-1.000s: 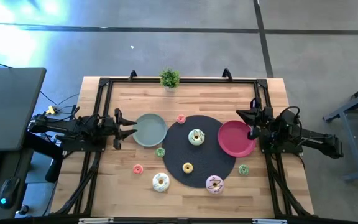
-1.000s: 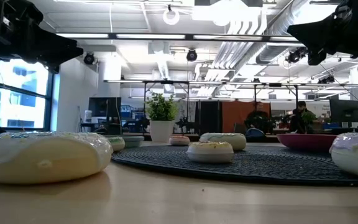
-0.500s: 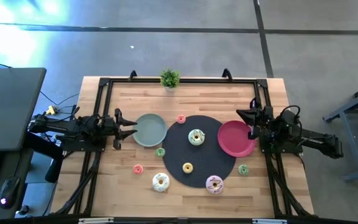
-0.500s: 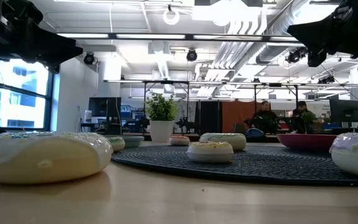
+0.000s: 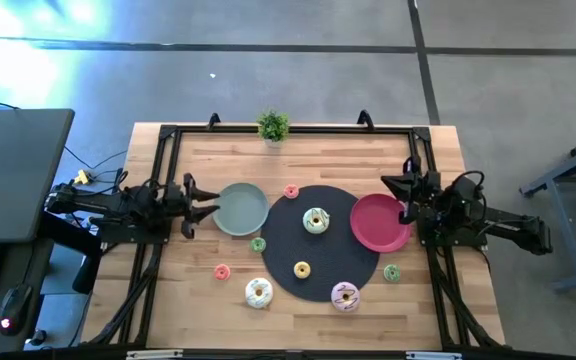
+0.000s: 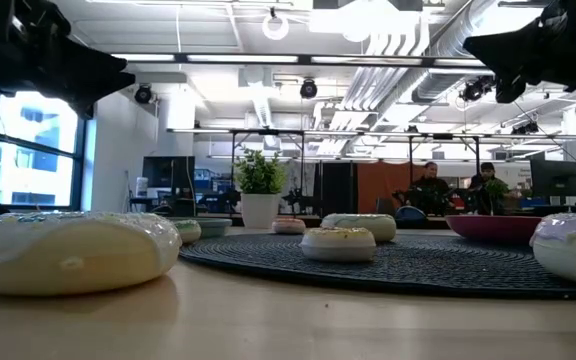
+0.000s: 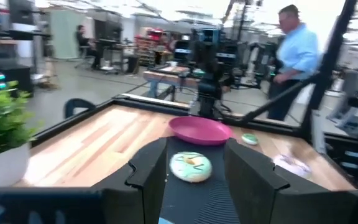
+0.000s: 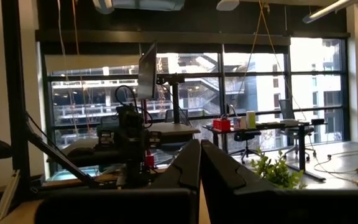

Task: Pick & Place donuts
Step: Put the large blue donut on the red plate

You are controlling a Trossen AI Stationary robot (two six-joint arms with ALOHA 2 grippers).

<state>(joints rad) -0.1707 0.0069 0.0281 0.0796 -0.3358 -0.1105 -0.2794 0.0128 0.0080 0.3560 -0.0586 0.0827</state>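
Several toy donuts lie flat. On the black mat [image 5: 286,240] are a mint-green one [image 5: 315,220] and a small yellow one [image 5: 302,269]; a pink-frosted one [image 5: 345,296] sits on the mat's near edge. On the wood are a white one [image 5: 258,293], small pink ones [image 5: 221,271] [image 5: 290,191] and small green ones [image 5: 257,244] [image 5: 392,272]. My left gripper [image 5: 211,205] [image 7: 194,149] hovers open at the grey-green plate's [image 5: 240,209] left rim. My right gripper [image 5: 398,198] [image 8: 199,146] hovers shut over the red plate's [image 5: 378,222] right edge.
A small potted plant [image 5: 273,127] stands at the table's far edge. A black frame [image 5: 288,129] runs along the table's far, left and right sides. Bare wood lies between the plates and the far edge. People stand and sit in the room behind [image 6: 428,185].
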